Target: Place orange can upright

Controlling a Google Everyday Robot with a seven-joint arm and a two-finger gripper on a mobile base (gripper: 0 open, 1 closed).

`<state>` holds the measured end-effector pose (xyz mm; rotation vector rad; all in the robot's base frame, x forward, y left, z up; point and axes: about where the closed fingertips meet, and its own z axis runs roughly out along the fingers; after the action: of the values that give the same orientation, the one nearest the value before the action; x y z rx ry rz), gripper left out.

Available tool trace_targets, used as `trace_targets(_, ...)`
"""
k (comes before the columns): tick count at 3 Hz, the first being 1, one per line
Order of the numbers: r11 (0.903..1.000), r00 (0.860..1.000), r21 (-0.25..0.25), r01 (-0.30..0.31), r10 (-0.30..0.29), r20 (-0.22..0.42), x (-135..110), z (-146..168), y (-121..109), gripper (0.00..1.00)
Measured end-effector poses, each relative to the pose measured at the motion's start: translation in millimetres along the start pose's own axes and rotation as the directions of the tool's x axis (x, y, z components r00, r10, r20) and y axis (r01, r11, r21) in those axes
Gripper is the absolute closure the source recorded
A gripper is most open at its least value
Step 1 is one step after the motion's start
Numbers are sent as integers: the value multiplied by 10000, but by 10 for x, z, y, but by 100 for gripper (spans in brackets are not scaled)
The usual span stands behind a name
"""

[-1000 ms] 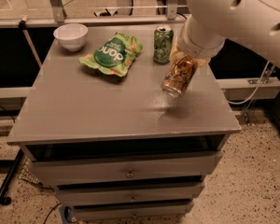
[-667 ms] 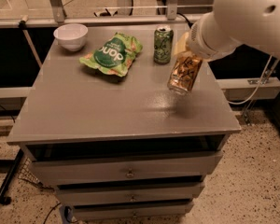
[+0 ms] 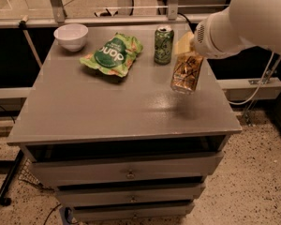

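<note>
The big white arm [image 3: 246,18] reaches in from the upper right, its thick last link sloping down and to the left over the right rear part of the grey table [image 3: 107,107]. At its low end the gripper [image 3: 189,55] is clamped on the top of the orange can [image 3: 185,74]; one pale yellowish finger [image 3: 182,43] shows at the can's upper left, and the other is hidden behind the arm. The can hangs from the grip nearly upright, tilted a little, with its silver lower end swung slightly to the left. It seems to be just clear of the tabletop, with a dim shadow under it.

Across the table I count, from the left:
- One white bowl [image 3: 71,35], standing in the far left corner.
- One green snack bag [image 3: 113,54], lying flat near the bowl.
- One green can [image 3: 164,44], standing upright on the back part of the table.
- One orange can, held just to the right of the green can and a bit nearer to me, apart from it.

Below the tabletop there are three drawer fronts [image 3: 126,172], stacked one above another.
</note>
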<state>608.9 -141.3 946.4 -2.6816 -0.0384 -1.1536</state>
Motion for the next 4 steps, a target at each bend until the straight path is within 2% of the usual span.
trace_targets(1,10000,10000,79,10,-10,-64,10,-7,-6,100)
trace_targets(2,9978,9974,379,540,-521,-505,46,14,2,100)
trace_targets(3,9843,9781,925,1503,-1345,-1587,72,58,-9,100)
trace_targets(4,9663,9513,1285,2231,-1870,-2450,105,75,-44,100)
